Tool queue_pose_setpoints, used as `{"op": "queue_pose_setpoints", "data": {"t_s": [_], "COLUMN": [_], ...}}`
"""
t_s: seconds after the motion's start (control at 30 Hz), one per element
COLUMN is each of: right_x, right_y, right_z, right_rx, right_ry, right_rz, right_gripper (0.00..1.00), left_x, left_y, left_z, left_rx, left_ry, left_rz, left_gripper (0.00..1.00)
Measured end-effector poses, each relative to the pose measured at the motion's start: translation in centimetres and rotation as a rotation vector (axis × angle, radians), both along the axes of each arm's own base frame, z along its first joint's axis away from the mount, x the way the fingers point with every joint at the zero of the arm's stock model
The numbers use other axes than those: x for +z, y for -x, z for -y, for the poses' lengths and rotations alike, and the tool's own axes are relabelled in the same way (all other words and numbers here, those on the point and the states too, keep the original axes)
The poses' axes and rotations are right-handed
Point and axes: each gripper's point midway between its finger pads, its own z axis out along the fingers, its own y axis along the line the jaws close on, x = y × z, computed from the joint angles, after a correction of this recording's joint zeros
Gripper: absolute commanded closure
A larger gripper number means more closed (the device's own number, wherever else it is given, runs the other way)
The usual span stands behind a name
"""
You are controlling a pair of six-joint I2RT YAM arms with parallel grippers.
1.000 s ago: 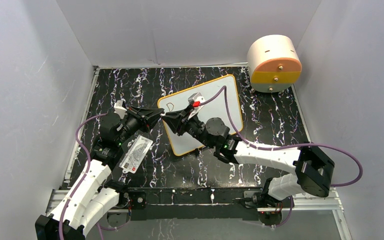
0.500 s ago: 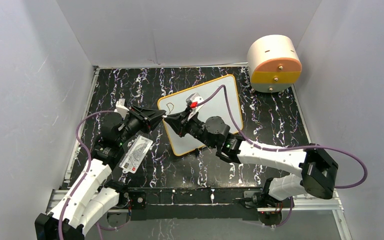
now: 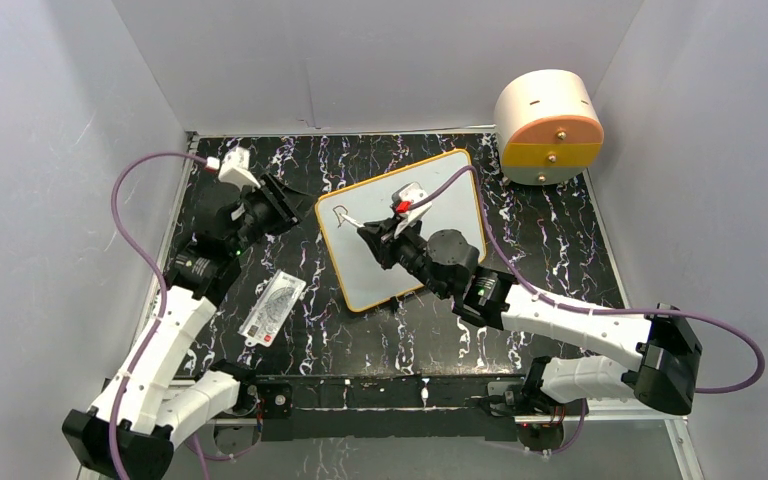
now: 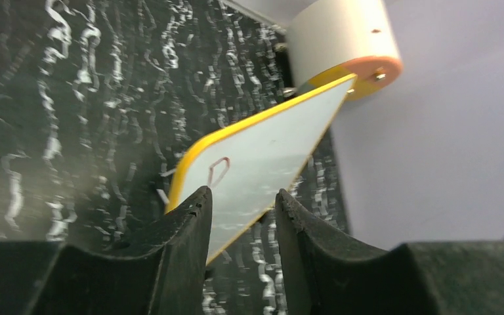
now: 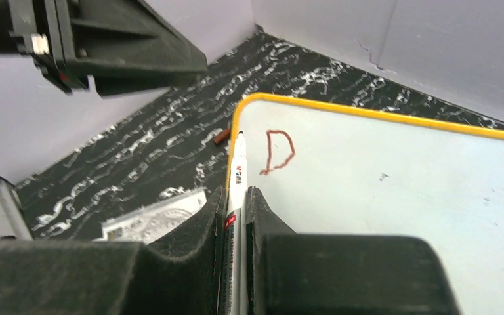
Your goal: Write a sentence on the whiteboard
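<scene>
The whiteboard (image 3: 358, 268) lies tilted on the black marbled table, with its orange-yellow frame showing in both wrist views. Of the sentence, only a reddish-brown "D" (image 5: 279, 152) stands near the board's left corner; it also shows in the top view (image 3: 341, 212) and the left wrist view (image 4: 218, 172). My right gripper (image 5: 236, 191) is shut on a white marker (image 5: 238, 167), whose tip is in the air, just right of the "D" in the top view. In the top view it (image 3: 372, 233) is over the board. My left gripper (image 3: 276, 198) is open and empty, left of the board, with the jaws (image 4: 241, 195) apart.
A small white printed card (image 3: 273, 308) lies on the table left of the board's near corner. A white and orange cylinder (image 3: 548, 125) stands at the back right. A small reddish-brown piece (image 5: 221, 138) lies on the table by the board's corner. Grey walls close three sides.
My left gripper has drawn back from the marker tip at the board's left corner, up and to the far left. My right gripper, still holding the marker, has shifted slightly right.
</scene>
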Motion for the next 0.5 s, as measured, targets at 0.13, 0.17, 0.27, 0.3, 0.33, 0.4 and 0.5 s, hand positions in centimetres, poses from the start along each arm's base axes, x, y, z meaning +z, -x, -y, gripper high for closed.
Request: {"op": "queue_pose_setpoints", "data": {"t_s": [0.13, 0.17, 0.27, 0.3, 0.33, 0.4, 0.5], "right_x": [-1.7, -2.0, -2.4, -2.6, -2.7, -3.0, -3.1], "right_y": [-0.4, -0.5, -0.7, -0.8, -0.9, -1.0, -1.2], "right_z": [0.8, 1.0, 1.4, 1.5, 1.7, 2.0, 2.3], "right_rx": [-0.037, -0.044, -0.063, -0.069, -0.076, -0.089, -0.104], "right_ry": [0.086, 0.104, 0.138, 0.152, 0.162, 0.187, 0.209], "right_rz": [-0.018, -0.022, -0.022, -0.023, -0.022, -0.019, -0.015], "right_gripper": [1.00, 1.00, 1.00, 1.00, 1.00, 1.00, 1.00], "left_x": [-0.7, -1.0, -1.9, -2.2, -2.5, -3.2, -3.8], "left_y": [-1.5, -2.0, -3.1, -3.3, -3.6, -4.1, -4.7], "left_z": [-0.6, -0.8, -1.4, -1.6, -1.9, -2.1, -1.7], "left_rx": [-0.041, -0.058, -0.100, -0.110, -0.122, -0.157, -0.227], "left_ry": [-0.186, -0.223, -0.294, -0.307, -0.316, -0.322, -0.297], "left_rz": [0.025, 0.026, 0.025, 0.023, 0.020, 0.016, 0.019], "left_gripper": [0.57, 0.55, 0.48, 0.47, 0.47, 0.46, 0.46]}}
